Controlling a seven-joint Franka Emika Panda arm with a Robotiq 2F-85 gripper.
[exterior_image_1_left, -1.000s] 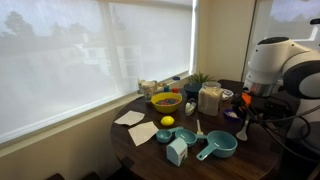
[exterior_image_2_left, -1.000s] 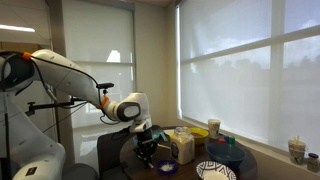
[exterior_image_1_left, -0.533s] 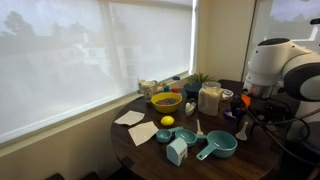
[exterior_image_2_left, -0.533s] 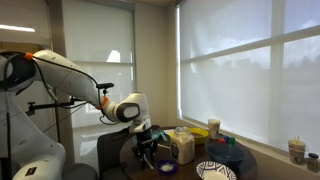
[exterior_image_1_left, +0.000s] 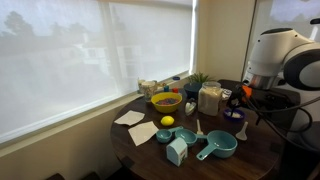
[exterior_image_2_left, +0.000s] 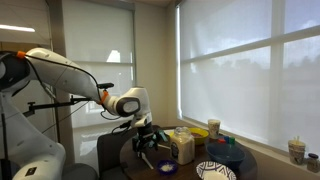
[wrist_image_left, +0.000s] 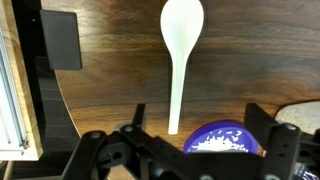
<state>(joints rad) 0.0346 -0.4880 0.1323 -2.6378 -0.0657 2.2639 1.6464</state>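
I have the gripper (wrist_image_left: 185, 150) spread wide and empty over the white spoon (wrist_image_left: 180, 60). The spoon lies flat on the worktop (wrist_image_left: 110, 90), in from its rounded edge, handle end just beside the purple bowl (wrist_image_left: 225, 140), so I'd judge the spoon placed and nothing left in hand. The worktop is round dark wood, crowded with a yellow bowl (exterior_image_1_left: 165, 101) and a lemon (exterior_image_1_left: 167, 121), under big windows with white roller blinds (exterior_image_1_left: 90, 60).

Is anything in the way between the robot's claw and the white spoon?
Nothing visible is. In the wrist view the spoon lies bare on the table, straight in front of the open gripper. The purple bowl sits close beside the handle's end, not over it.
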